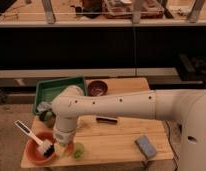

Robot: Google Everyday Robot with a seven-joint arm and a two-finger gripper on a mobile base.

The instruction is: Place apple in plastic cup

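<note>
**Pincer low at the front left corner, apple not visible**

Pincer was at the front left corner of the worktop, between the orange bowl and the plastic cup, close to both. The wrist covered it, so I cannot tell whether it grasped something or was released.

The white arm was the largest thing in view; it crossed from the right edge over the middle of the wooden table and bent down to that corner. Next in size, the green tray lay at the back left corner, and the orange bowl with a white brush stood at the front left corner. A dark bowl stood at the back edge, a grey-blue sponge near the front right corner, and a dark flat bar in the middle. A green round fruit lay at the left edge, partly behind the arm.

The apple could not be seen anywhere; it was perhaps hidden under the wrist. The plastic cup, near the front edge, seemed to hold nothing. In my judgement the placing was not done: the apple had yet to be brought over the cup and let go.

The table stood on a brownish floor, before dark shelving with a lit bench above.
</note>
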